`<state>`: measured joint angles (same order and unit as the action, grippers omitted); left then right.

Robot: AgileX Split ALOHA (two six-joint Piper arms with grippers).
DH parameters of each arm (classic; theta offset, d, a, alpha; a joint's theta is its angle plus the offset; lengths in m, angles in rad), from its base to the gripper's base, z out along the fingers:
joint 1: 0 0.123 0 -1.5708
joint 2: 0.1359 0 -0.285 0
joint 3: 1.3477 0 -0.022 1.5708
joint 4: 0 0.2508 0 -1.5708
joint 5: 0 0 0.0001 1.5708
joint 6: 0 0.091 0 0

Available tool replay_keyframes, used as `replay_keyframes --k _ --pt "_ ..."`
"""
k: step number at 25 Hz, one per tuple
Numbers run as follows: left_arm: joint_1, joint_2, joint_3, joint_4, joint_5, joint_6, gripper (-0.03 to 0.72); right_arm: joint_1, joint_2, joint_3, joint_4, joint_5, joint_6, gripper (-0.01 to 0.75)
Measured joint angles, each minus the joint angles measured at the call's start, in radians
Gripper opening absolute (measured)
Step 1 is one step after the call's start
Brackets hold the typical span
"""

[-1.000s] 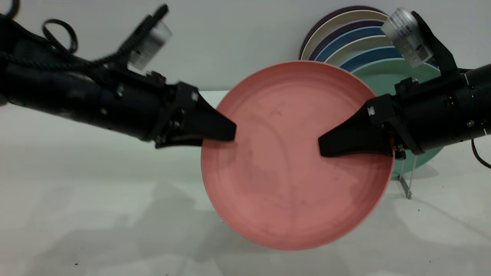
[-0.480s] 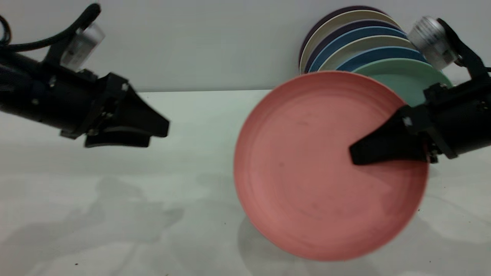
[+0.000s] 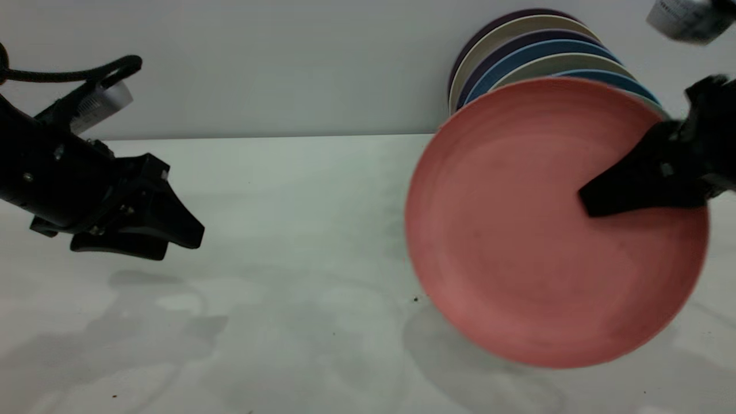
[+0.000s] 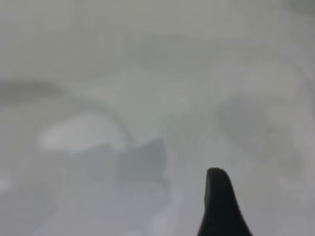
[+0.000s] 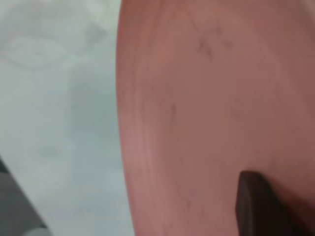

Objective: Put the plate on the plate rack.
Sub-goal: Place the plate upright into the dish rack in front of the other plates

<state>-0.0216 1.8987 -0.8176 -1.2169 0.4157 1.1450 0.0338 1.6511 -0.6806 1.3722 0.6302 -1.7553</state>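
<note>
Right gripper [image 3: 592, 201] fingers clamped on the plate [image 3: 535, 230], held upright above the tabletop [image 3: 287, 230], before stacked plates [image 3: 517, 40]. Left gripper [image 3: 184, 236] apart, finger gap indeterminate.

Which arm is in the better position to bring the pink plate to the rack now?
The right. The right gripper holds the plate just before the racked plates; the left gripper is far away and holds nothing.
</note>
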Motion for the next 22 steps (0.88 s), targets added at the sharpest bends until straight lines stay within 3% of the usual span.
replay_keyframes --k 14,22 --pt "0.0 0.0 0.0 0.054 -0.002 -0.014 0.493 -0.002 -0.121 0.0 -0.313 -0.111 -0.009 0.144" --pt "0.0 0.0 0.0 0.055 -0.002 -0.014 0.493 -0.002 -0.122 0.0 -0.404 -0.111 -0.181 0.144"
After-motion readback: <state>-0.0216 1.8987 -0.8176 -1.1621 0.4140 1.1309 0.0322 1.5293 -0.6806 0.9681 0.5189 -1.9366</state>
